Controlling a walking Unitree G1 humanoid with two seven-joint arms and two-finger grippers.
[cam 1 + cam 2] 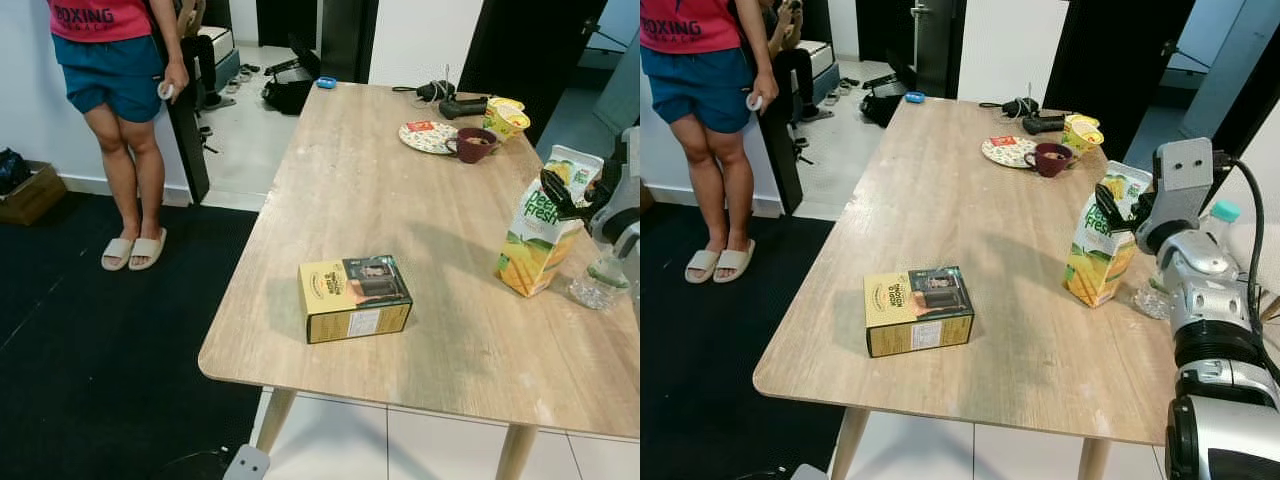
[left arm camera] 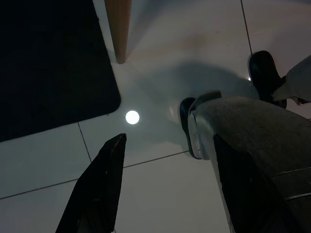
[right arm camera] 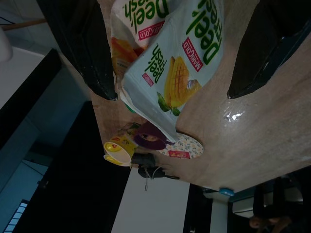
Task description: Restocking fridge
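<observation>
At the right of the frame, the right gripper (image 1: 1118, 205) spreads open around the upright juice carton (image 1: 1101, 243) on the desk (image 1: 970, 210); closing squarely on its flat sides should prevent tipping. The left gripper (image 2: 160, 194) hangs open over the floor.

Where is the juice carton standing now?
The juice carton stands upright near the table's right edge, beside a plastic bottle, with the right tool at its top.
</observation>
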